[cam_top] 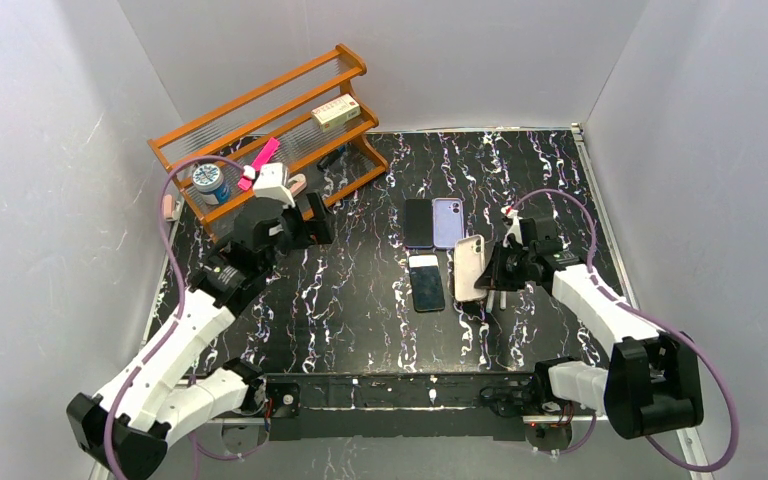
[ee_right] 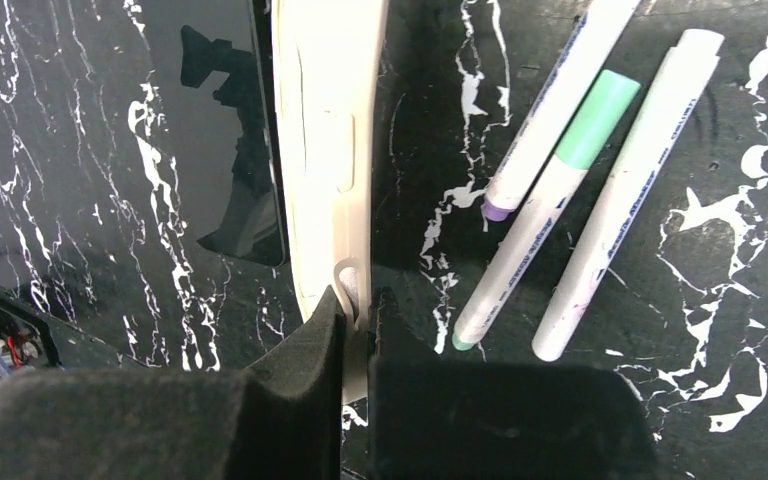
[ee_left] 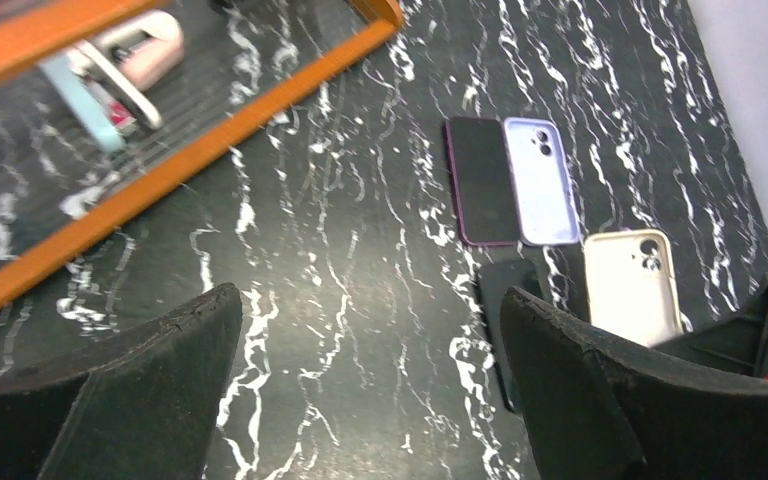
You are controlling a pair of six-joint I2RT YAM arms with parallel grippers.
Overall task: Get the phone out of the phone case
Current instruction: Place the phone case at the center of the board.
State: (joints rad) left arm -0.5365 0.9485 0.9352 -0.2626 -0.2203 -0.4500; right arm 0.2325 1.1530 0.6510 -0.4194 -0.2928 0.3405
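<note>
Right tool (ee_right: 357, 322) clenched on edge of cream phone case (cam_top: 470, 267), case tilted up off marbled table (cam_top: 350, 295), right of centre, phone inside not discernible, left tool (ee_left: 372, 310) released, hovering near orange rack (cam_top: 260, 110) holding blue-lidded jar (cam_top: 208, 182), box (cam_top: 336, 111).

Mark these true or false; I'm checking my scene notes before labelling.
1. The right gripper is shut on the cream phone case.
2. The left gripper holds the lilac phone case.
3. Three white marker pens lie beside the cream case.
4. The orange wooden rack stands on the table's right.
1. The right gripper is shut on the cream phone case: true.
2. False: the left gripper is open and empty above the black marble table; the lilac phone case lies flat.
3. Three white marker pens: true.
4. False: the orange wooden rack stands far left.
</note>
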